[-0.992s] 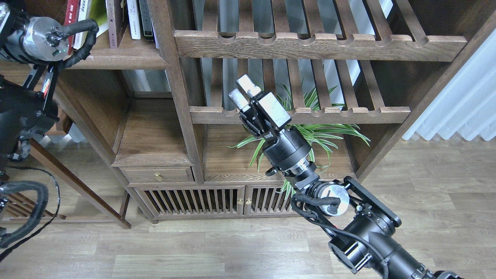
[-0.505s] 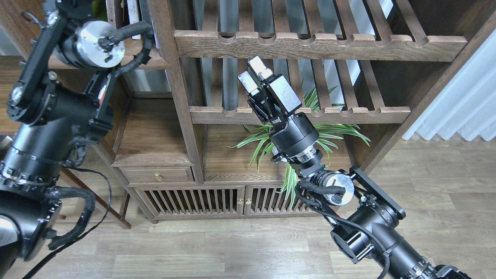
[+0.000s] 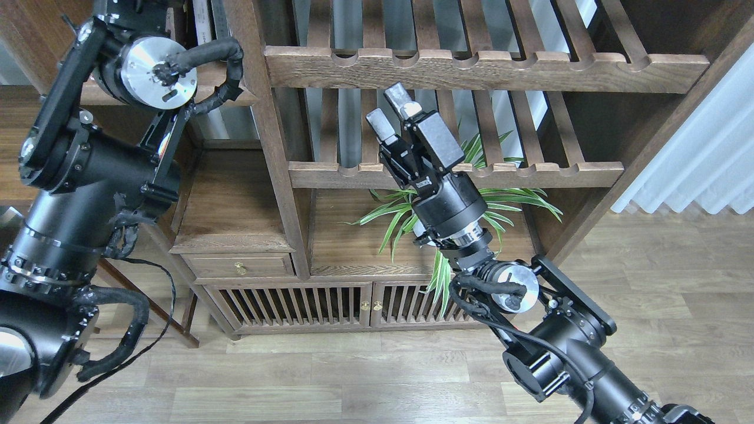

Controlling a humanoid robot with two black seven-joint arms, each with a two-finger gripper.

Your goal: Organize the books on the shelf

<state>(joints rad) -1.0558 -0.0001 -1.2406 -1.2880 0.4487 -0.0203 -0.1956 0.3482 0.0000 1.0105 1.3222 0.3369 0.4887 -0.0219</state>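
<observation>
Right gripper (image 3: 392,111) hung spread and empty; left gripper sat out of sight, probably reaching for the books, needing a grasp.

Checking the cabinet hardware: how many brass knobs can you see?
3. The drawer knob is on the small drawer; the left door knob and right door knob sit side by side where the slatted cabinet doors meet. More may be hidden.

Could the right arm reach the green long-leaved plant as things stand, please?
Probably yes: the green long-leaved plant sits in an open-fronted bay below the right end effector, with only that arm before it.
</observation>
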